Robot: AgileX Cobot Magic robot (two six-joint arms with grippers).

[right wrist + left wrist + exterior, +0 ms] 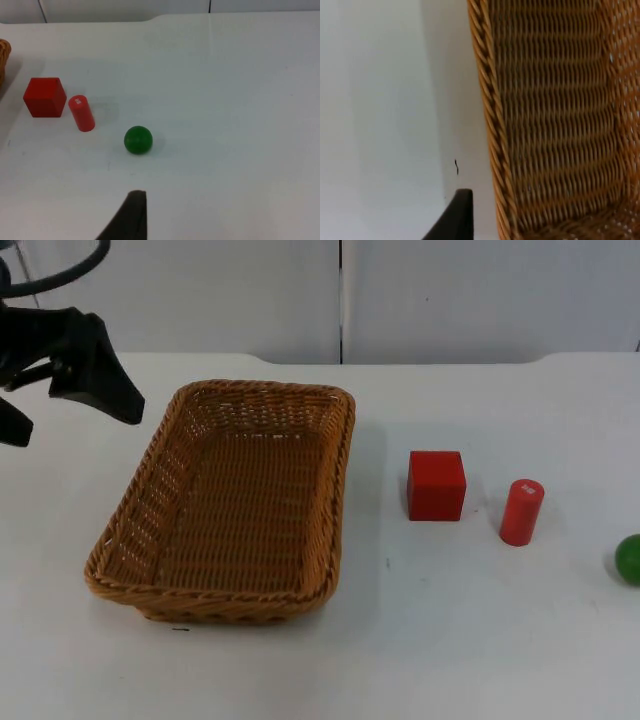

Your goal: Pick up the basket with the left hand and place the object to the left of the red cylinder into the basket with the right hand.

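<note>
Two steps not yet done

Basket (230, 505) rests on the table (450, 640), unheld; left gripper (75, 375) hovers beside its far left corner, jaws apart. Cube (436, 485) sits just left of the cylinder (521, 511). Right wrist view shows the ball (138, 139) whole. Right gripper's jaw state I cannot tell.

White tabletop (480, 640) carrying four things.

A woven basket (230, 505) is sitting on the tabletop toward nine o'clock. A red cube (436, 485) is resting at about three o'clock of the basket, apart from it. A red cylinder (521, 511) is standing just beside the cube at its four o'clock. A green ball (629, 559) is sitting near the cylinder at four o'clock.
</note>
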